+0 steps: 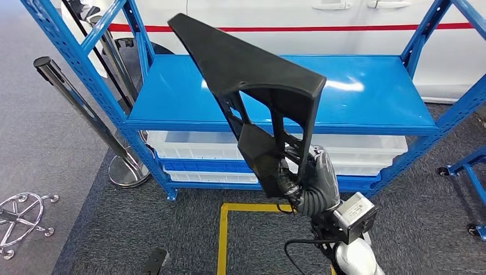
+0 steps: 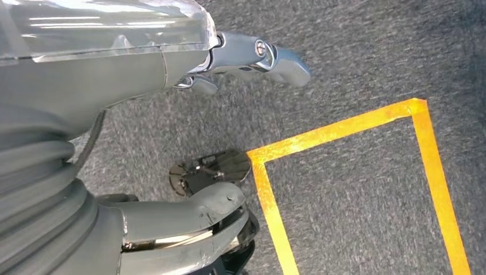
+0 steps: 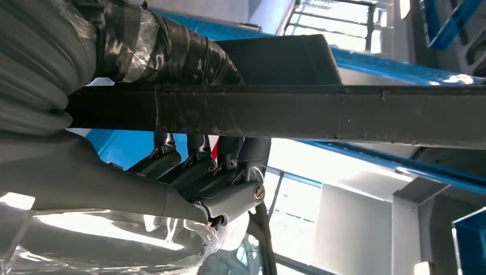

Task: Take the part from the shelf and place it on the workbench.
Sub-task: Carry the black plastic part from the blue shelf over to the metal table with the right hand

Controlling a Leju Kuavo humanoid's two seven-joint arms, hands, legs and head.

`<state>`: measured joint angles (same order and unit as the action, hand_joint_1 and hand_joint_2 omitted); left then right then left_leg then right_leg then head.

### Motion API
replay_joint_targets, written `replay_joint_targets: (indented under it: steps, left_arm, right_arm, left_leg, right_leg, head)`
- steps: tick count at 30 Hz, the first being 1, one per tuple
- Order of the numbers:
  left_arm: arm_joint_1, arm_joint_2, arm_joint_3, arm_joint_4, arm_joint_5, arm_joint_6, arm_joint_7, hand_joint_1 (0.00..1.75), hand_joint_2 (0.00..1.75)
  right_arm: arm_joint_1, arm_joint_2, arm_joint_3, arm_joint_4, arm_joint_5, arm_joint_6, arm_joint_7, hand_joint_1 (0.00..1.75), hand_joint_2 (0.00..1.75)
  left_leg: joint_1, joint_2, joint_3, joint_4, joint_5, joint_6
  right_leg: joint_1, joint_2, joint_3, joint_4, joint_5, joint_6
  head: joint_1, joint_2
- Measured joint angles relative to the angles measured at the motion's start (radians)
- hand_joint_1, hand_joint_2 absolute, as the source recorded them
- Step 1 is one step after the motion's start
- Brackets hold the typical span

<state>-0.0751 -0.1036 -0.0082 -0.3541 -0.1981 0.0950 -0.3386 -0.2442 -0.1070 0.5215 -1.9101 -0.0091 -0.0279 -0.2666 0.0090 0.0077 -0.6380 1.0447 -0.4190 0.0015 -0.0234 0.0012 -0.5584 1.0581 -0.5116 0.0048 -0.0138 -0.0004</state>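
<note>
My right hand (image 1: 312, 177) is clamped around the black triangular plastic part (image 1: 252, 74), lifted clear in front of the blue shelf (image 1: 367, 97). My left hand (image 2: 172, 63) hangs empty, fingers apart. Placing on the workbench remains.

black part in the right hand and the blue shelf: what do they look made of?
Black part: looks like moulded plastic, matte and slightly grainy, with ribs and cut-outs on its underside; could be a composite. Blue shelf: looks like painted sheet steel, glossy enough to throw white glare, with perforated uprights. The right hand grips the part's lower end.
</note>
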Motion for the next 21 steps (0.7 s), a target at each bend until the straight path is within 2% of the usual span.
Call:
replay_joint_targets:
  steps: [1,3,4,5,6,7,8,9,10,11,12,13,15,16,17,19,20,21]
  left_arm:
    - [0.001,0.001,-0.001,0.000,0.002,0.000,0.001,0.00,1.75]
    - [0.001,0.003,-0.003,-0.001,0.002,0.000,0.002,0.00,1.75]
    - [0.001,0.003,-0.005,-0.002,0.002,-0.001,0.002,0.00,1.75]
    - [0.001,0.003,-0.006,-0.002,0.002,-0.001,0.003,0.00,1.75]
    - [0.001,0.003,-0.006,-0.002,0.002,-0.002,0.003,0.00,1.75]
    - [0.001,0.003,-0.008,-0.002,0.002,-0.002,0.004,0.00,1.75]
    - [0.001,0.003,-0.009,-0.003,0.002,-0.003,0.004,0.00,1.75]
    - [0.001,0.004,-0.010,-0.004,0.002,-0.003,0.004,0.00,1.75]
    - [0.000,0.006,-0.010,-0.006,0.002,-0.003,0.004,0.00,1.75]
    - [-0.001,0.008,-0.011,-0.008,0.002,-0.003,0.004,0.00,1.75]
    - [-0.002,0.010,-0.012,-0.010,0.002,-0.003,0.004,0.00,1.75]
    - [-0.003,0.012,-0.013,-0.011,0.002,-0.003,0.007,0.00,1.75]
    - [-0.004,0.011,-0.021,-0.012,0.000,-0.006,0.015,0.00,1.75]
    - [-0.005,0.011,-0.025,-0.013,-0.001,-0.008,0.020,0.00,1.75]
    - [-0.006,0.011,-0.030,-0.015,-0.003,-0.011,0.024,0.00,1.75]
    - [-0.009,0.011,-0.040,-0.018,-0.008,-0.017,0.030,0.00,1.75]
    - [-0.010,0.011,-0.045,-0.020,-0.011,-0.020,0.031,0.00,1.75]
    - [-0.011,0.011,-0.051,-0.021,-0.014,-0.022,0.033,0.00,1.75]
  right_arm:
    - [-0.009,0.000,0.007,0.003,-0.012,0.004,-0.006,1.75,1.75]
    - [-0.027,0.000,0.019,0.007,-0.034,0.010,-0.019,1.75,1.75]
    - [-0.034,0.000,0.024,0.008,-0.042,0.011,-0.023,1.75,1.75]
    - [-0.039,0.000,0.028,0.008,-0.047,0.012,-0.025,1.75,1.75]
    - [-0.043,0.000,0.031,0.009,-0.051,0.014,-0.026,1.75,1.75]
    - [-0.045,0.000,0.033,0.010,-0.053,0.015,-0.026,1.75,1.75]
    - [-0.047,0.000,0.034,0.011,-0.054,0.016,-0.026,1.75,1.75]
    - [-0.050,0.000,0.035,0.011,-0.055,0.016,-0.026,1.75,1.75]
    - [-0.052,0.000,0.036,0.011,-0.055,0.016,-0.027,1.75,1.75]
    - [-0.055,0.001,0.038,0.011,-0.057,0.017,-0.027,1.75,1.75]
    - [-0.058,0.001,0.039,0.011,-0.060,0.017,-0.028,1.75,1.75]
    - [-0.061,0.001,0.041,0.011,-0.064,0.017,-0.028,1.75,1.75]
    - [-0.066,0.002,0.044,0.010,-0.072,0.017,-0.027,1.75,1.75]
    - [-0.068,0.001,0.045,0.010,-0.074,0.016,-0.027,1.75,1.75]
    - [-0.069,0.001,0.045,0.008,-0.075,0.013,-0.027,1.75,1.75]
    - [-0.068,0.001,0.045,0.005,-0.068,0.005,-0.027,1.75,1.75]
    - [-0.065,0.001,0.046,0.003,-0.059,0.000,-0.027,1.75,1.75]
    - [-0.061,0.001,0.046,0.002,-0.048,-0.004,-0.026,1.75,1.75]
  left_leg:
    - [0.002,0.000,-0.008,0.015,-0.020,-0.006]
    - [0.004,-0.001,-0.035,0.100,-0.104,-0.016]
    - [0.004,-0.001,-0.052,0.164,-0.151,-0.019]
    - [0.004,-0.001,-0.065,0.224,-0.182,-0.020]
    - [0.004,-0.001,-0.067,0.264,-0.191,-0.019]
    - [0.003,-0.001,-0.052,0.270,-0.179,-0.015]
    - [0.001,-0.002,-0.020,0.240,-0.153,-0.008]
    - [-0.003,-0.003,0.028,0.178,-0.126,0.004]
    - [-0.008,-0.005,0.080,0.101,-0.114,0.018]
    - [-0.013,-0.007,0.125,0.029,-0.112,0.029]
    - [-0.017,-0.009,0.154,-0.021,-0.115,0.037]
    - [-0.021,-0.009,0.165,-0.048,-0.118,0.042]
    - [-0.022,-0.007,0.163,-0.074,-0.089,0.046]
    - [-0.020,-0.005,0.159,-0.088,-0.070,0.049]
    - [-0.016,-0.002,0.151,-0.100,-0.051,0.052]
    - [-0.012,0.002,0.124,-0.105,-0.024,0.053]
    - [-0.012,0.003,0.106,-0.099,-0.013,0.053]
    - [-0.012,0.004,0.087,-0.091,-0.005,0.050]
  right_leg:
    - [-0.001,-0.001,-0.008,-0.001,0.008,-0.011]
    - [-0.001,-0.004,-0.029,-0.003,0.027,-0.027]
    - [0.001,-0.004,-0.041,-0.003,0.037,-0.031]
    - [0.003,-0.005,-0.054,-0.003,0.047,-0.032]
    - [0.006,-0.005,-0.066,-0.003,0.056,-0.033]
    - [0.009,-0.006,-0.078,-0.002,0.065,-0.033]
    - [0.012,-0.005,-0.088,-0.002,0.074,-0.033]
    - [0.014,-0.005,-0.097,-0.002,0.083,-0.033]
    - [0.017,-0.004,-0.104,-0.003,0.092,-0.032]
    - [0.017,-0.004,-0.108,-0.005,0.100,-0.029]
    - [0.015,-0.005,-0.110,-0.008,0.109,-0.025]
    - [0.012,-0.006,-0.111,-0.014,0.120,-0.018]
    - [0.009,-0.005,-0.112,-0.032,0.139,-0.006]
    - [0.009,-0.004,-0.116,-0.031,0.128,-0.002]
    - [0.010,-0.003,-0.124,-0.014,0.097,0.001]
    - [0.009,-0.002,-0.146,0.082,-0.007,0.007]
    - [0.008,-0.002,-0.155,0.146,-0.046,0.011]
    - [0.007,-0.002,-0.158,0.199,-0.060,0.015]
  head:
    - [0.000,0.000]
    - [0.000,0.000]
    - [-0.001,0.000]
    - [-0.001,0.000]
    - [-0.001,0.000]
    - [-0.001,0.000]
    - [-0.001,0.000]
    - [-0.001,0.000]
    - [0.000,0.000]
    - [0.000,0.000]
    - [0.000,0.000]
    - [0.000,0.000]
    - [0.000,0.000]
    - [0.000,0.000]
    - [0.001,0.000]
    - [0.001,0.000]
    - [0.001,0.000]
    - [0.001,0.000]
